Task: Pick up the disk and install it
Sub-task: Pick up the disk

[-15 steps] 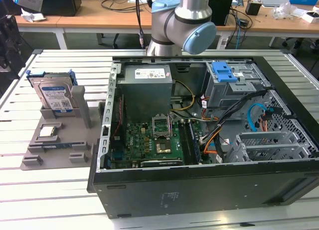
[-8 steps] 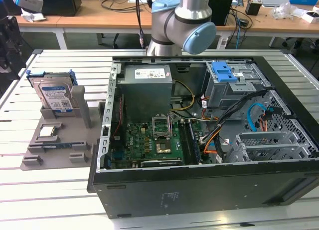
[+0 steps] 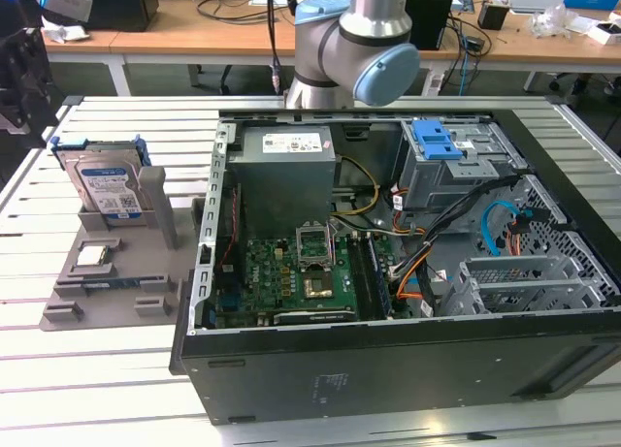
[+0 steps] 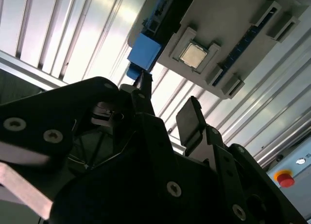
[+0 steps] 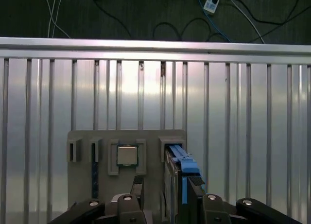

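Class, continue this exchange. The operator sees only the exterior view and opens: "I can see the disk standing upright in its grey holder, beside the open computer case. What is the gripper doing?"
Observer: In the first wrist view the gripper has its fingers apart and holds nothing.
Operator: How does it sit relative to the disk?
Observer: The same view shows the disk edge-on. Its blue frame lies just beyond the fingertips, which do not touch it.
Operator: Is there anything else I can't see?
Observer: In the second wrist view a red button sits on a pale panel.
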`<state>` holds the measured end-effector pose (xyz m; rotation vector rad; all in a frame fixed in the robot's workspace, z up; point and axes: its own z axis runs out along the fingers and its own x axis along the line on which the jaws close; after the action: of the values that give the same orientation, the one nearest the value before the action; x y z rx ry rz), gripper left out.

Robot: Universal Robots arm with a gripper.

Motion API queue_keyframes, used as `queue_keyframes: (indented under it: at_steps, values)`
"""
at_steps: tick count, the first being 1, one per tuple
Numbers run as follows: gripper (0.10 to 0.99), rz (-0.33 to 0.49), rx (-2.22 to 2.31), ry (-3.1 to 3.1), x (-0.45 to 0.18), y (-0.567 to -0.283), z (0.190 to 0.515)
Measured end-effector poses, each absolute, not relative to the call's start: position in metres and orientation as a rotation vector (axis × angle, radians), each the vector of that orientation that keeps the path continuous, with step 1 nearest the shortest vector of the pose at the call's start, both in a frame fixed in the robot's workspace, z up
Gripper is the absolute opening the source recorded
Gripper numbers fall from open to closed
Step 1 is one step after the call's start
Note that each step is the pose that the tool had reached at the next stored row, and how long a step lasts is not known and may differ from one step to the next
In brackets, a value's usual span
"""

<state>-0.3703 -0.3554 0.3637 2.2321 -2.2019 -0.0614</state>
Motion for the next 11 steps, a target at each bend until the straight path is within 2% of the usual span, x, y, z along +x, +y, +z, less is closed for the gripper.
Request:
queue_keyframes:
  at_steps: [11]
  values:
    - [0.482, -0.064, 2.220, -2.212, -0.359, -0.336, 0.347]
